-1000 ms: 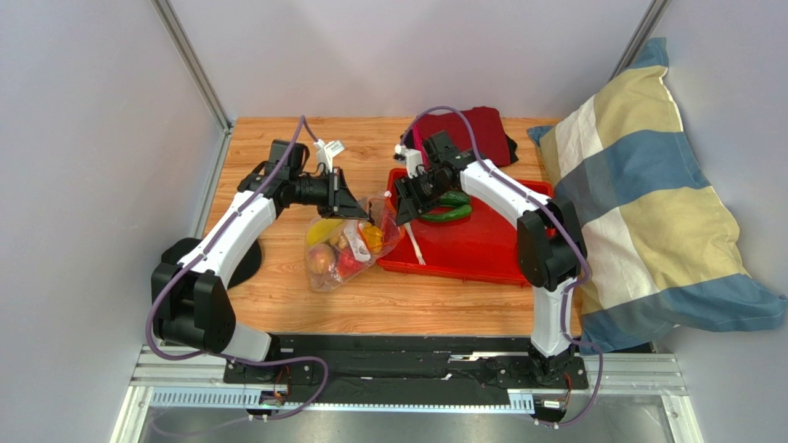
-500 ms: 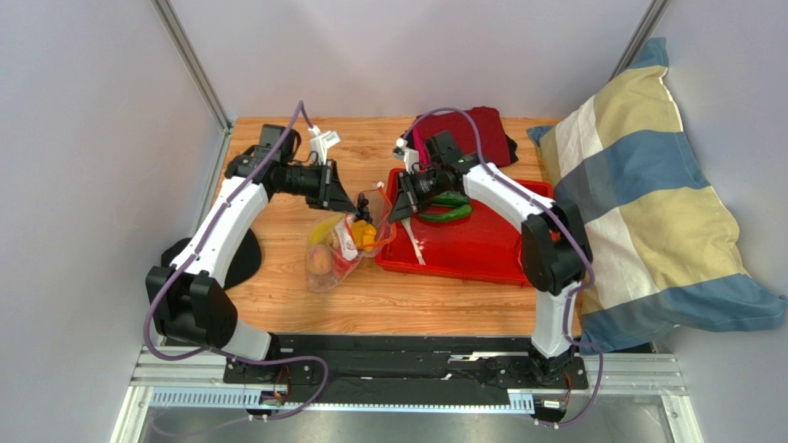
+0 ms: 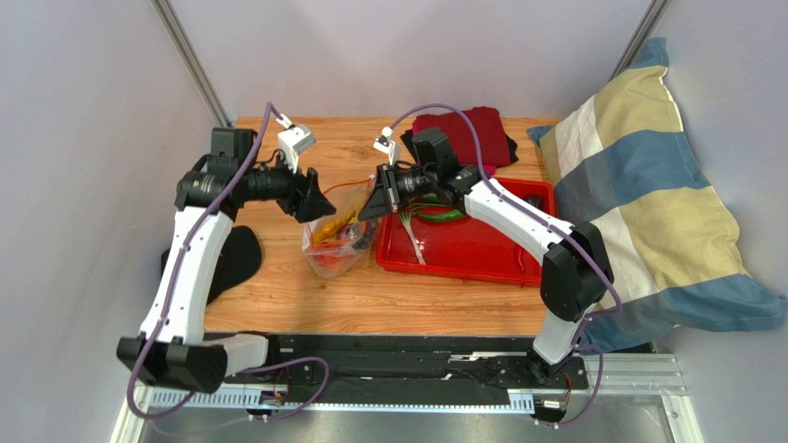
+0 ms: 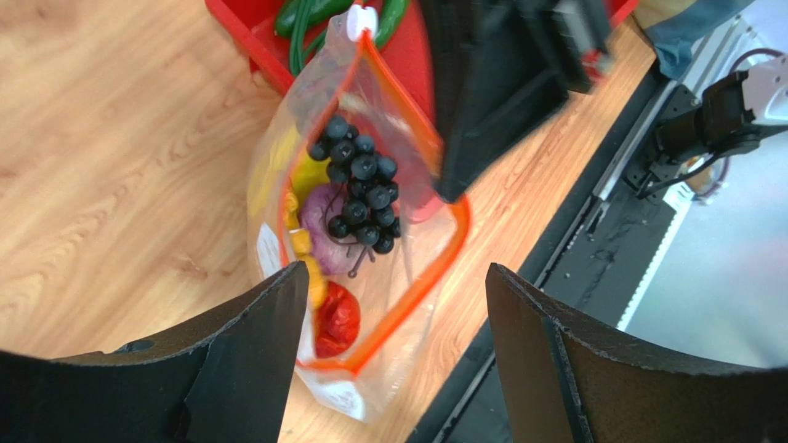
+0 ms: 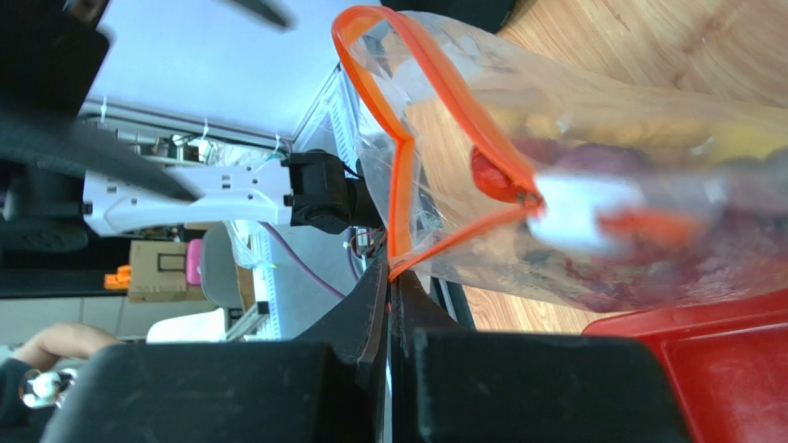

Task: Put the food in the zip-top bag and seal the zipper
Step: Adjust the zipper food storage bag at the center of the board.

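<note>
The right gripper (image 5: 390,273) is pinched shut on the zipper (image 5: 400,194) of the zip-top bag (image 4: 277,166); the left gripper (image 4: 396,277) hangs spread wide above it (grape bunch (image 4: 363,189) inside).

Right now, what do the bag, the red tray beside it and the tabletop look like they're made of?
The bag looks like thin clear plastic film, shiny and crinkled, with the food showing through. The tray seems hard red plastic, smooth and slightly glossy. The tabletop shows wood grain, matte; real wood or a laminate, I cannot tell.
</note>
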`<move>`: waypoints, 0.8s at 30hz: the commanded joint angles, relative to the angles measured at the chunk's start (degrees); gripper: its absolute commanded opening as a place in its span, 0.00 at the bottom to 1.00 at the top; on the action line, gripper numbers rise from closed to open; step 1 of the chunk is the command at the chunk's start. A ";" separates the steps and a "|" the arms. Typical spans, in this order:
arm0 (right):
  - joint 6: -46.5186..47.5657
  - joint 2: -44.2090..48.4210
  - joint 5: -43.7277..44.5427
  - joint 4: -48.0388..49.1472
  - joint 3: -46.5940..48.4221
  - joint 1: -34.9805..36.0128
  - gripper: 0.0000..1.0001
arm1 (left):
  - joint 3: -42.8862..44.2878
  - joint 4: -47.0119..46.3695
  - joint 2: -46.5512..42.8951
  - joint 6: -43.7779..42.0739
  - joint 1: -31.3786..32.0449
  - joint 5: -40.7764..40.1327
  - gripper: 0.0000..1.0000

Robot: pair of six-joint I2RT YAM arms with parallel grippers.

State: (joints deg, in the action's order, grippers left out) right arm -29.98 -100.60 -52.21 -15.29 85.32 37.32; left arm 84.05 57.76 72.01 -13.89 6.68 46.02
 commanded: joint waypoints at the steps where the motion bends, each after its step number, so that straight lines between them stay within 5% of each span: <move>1: -5.00 -0.04 3.68 6.49 -0.85 -0.41 0.00 | -3.89 -6.33 -5.29 -3.61 0.96 -2.04 0.79; 6: -6.85 -0.21 3.16 10.02 -1.47 0.21 0.00 | -5.13 -13.45 -2.15 2.81 2.55 -9.10 0.80; 13: -2.03 1.63 3.07 7.91 -3.49 0.82 0.00 | 2.95 -13.11 6.38 0.80 2.55 -9.28 0.84; 18: -1.66 1.81 5.71 6.32 -2.88 0.82 0.00 | 3.41 -6.10 8.85 -1.14 3.07 5.89 0.80; 24: -8.25 -0.12 7.90 9.22 -1.03 1.09 0.00 | -6.52 -7.12 4.47 -1.06 10.19 3.21 0.79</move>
State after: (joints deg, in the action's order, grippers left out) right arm -34.26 -101.16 -46.68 -9.47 81.58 37.82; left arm 82.06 50.26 80.16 -13.85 13.52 46.72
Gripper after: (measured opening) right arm 0.010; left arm 0.796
